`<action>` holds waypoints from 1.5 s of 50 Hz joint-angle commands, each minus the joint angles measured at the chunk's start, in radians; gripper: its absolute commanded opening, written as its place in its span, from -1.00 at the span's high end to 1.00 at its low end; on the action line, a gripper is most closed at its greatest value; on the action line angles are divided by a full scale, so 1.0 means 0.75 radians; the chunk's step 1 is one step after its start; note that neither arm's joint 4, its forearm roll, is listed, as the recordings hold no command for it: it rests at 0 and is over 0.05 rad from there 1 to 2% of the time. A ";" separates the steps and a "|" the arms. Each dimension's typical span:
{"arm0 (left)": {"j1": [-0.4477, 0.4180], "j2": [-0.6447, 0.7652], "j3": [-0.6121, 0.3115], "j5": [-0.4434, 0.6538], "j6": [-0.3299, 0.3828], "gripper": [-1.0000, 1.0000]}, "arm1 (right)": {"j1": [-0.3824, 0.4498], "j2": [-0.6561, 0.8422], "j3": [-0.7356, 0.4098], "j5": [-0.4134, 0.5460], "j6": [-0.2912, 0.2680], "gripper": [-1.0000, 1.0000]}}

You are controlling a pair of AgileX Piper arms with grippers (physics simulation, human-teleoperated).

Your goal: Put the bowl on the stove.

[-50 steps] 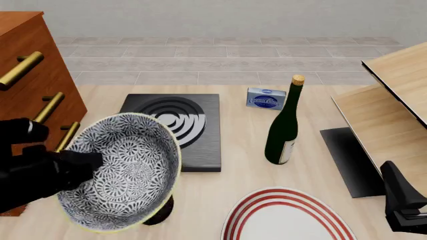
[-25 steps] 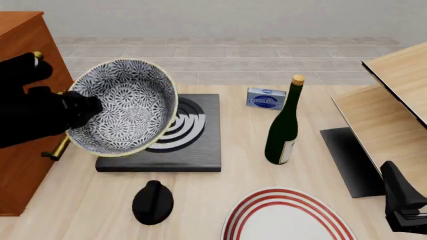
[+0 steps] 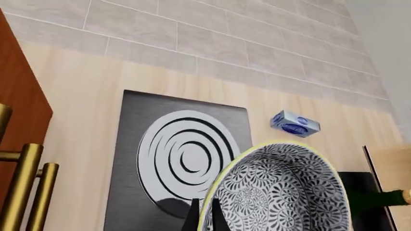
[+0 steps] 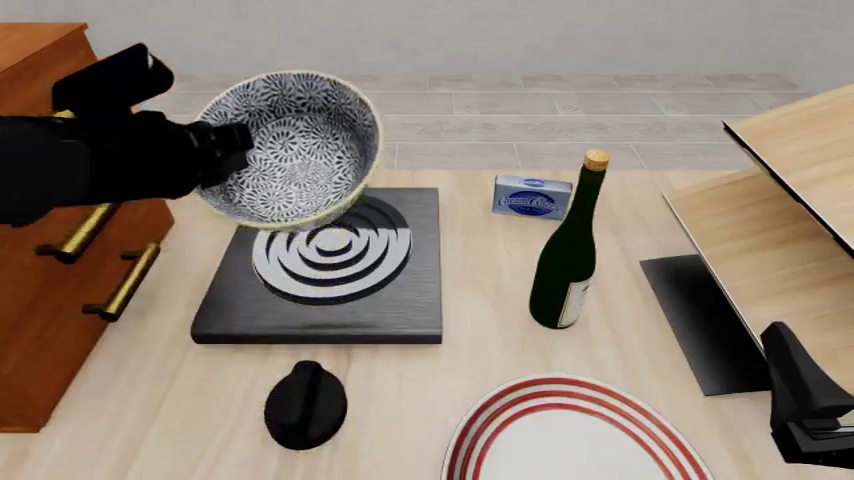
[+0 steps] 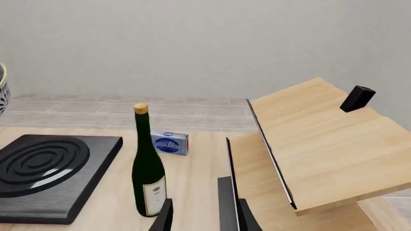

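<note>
The left gripper (image 4: 230,142) is closed on the rim of the bowl (image 4: 296,145), pinching its near-left edge, and holds the bowl in the air, tilted so its patterned inside faces the front camera. In the front view the bowl hangs above the far part of the stove (image 4: 326,268), not touching it; the stove lies flat on the desk (image 4: 467,340) beside the wooden drawer cabinet (image 4: 54,250). The left wrist view shows what the front view hides: two thin dark fingertips (image 3: 194,217) clamped on the bowl's (image 3: 276,192) pale rim, with the stove's (image 3: 176,159) ringed top below and beyond. The right gripper (image 5: 196,211) sits low at the near right of the desk; its fingers stand slightly apart with nothing between them. Its wrist view shows the green wine bottle (image 5: 147,173) upright near the stove, the small blue box (image 5: 170,143) behind the bottle, and a tilted wooden board (image 5: 321,144). Only the front view shows the red-ringed plate (image 4: 574,435) at the near edge and a small black object (image 4: 306,404) in front of the stove.
</note>
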 commanded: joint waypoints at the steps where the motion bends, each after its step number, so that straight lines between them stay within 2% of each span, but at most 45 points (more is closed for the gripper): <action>1: 0.015 0.163 -0.128 -0.019 -0.033 1.00 | 0.000 0.000 0.000 -0.001 0.002 -1.00; 14: 0.107 0.284 -0.193 -0.037 -0.059 1.00 | 0.001 0.000 0.000 0.001 0.000 -1.00; 22: 0.097 0.328 -0.229 -0.047 -0.080 1.00 | 0.004 0.001 -0.001 0.002 -0.003 -1.00; 33: 0.042 0.386 -0.203 -0.114 -0.133 1.00 | 0.001 -0.002 0.000 0.001 -0.005 -1.00; 48: 0.032 0.477 -0.165 -0.194 -0.208 1.00 | -0.001 -0.004 0.001 0.002 0.001 -1.00; 75: 0.083 0.564 -0.155 -0.241 -0.177 1.00 | 0.000 0.000 -0.002 0.001 0.003 -1.00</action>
